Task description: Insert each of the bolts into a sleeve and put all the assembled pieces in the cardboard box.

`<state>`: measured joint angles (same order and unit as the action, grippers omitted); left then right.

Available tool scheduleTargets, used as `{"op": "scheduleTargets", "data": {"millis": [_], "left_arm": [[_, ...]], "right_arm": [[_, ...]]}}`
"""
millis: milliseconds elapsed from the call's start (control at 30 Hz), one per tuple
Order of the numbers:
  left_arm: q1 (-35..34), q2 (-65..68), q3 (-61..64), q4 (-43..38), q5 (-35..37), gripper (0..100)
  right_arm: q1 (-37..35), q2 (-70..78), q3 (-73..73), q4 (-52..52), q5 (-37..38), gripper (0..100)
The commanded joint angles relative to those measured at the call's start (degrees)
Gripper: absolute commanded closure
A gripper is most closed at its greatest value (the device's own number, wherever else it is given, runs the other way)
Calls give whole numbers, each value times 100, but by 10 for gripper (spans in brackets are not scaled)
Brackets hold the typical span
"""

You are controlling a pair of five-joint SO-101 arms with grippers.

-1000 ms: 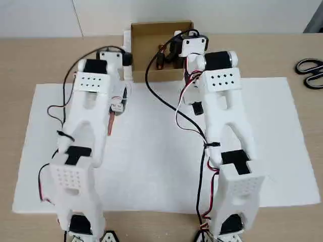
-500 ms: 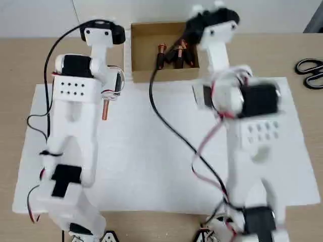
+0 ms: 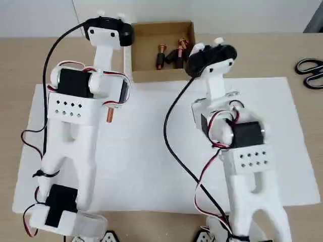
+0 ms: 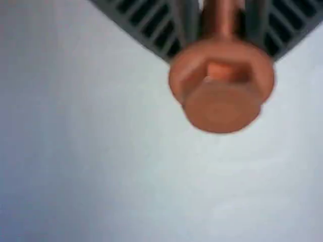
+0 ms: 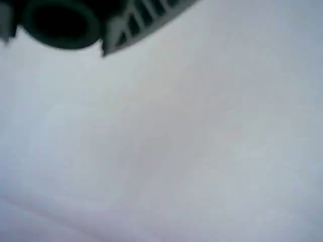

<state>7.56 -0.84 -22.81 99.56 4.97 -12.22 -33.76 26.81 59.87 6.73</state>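
My left gripper (image 4: 222, 20) is shut on a copper bolt (image 4: 222, 91), whose flanged head faces the wrist camera. In the high view that bolt (image 3: 109, 115) hangs over the sheet's left part, below the box. My right gripper (image 3: 202, 112) hovers over the sheet right of centre, shut on a black sleeve (image 5: 60, 22) whose open end faces the camera. The cardboard box (image 3: 151, 31) stands at the back, between the two arms. Several copper bolts in black sleeves (image 3: 171, 53) lie inside it.
The white sheet (image 3: 151, 166) covers most of the wooden table. Black-handled scissors (image 3: 310, 70) lie at the far right edge. The right arm's black cable (image 3: 169, 126) loops over the middle of the sheet.
The right arm has drawn back from the box. The right gripper still sits over the sheet. The left gripper has kept its bolt, staying about where it was.
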Motion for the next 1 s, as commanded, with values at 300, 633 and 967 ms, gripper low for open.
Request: {"op": "scheduleTargets", "data": {"millis": [300,633,967], "left_arm": [[62,-299,-22,44,18,994],[62,-299,-22,44,18,994],[70,-299,-31,44,18,994]], "right_arm": [[-391,-286,1292,-2176,18,995],[-673,-2589,1785,-1842,-1002,995],[-901,-3890,3604,-2879,-158,995]]}}
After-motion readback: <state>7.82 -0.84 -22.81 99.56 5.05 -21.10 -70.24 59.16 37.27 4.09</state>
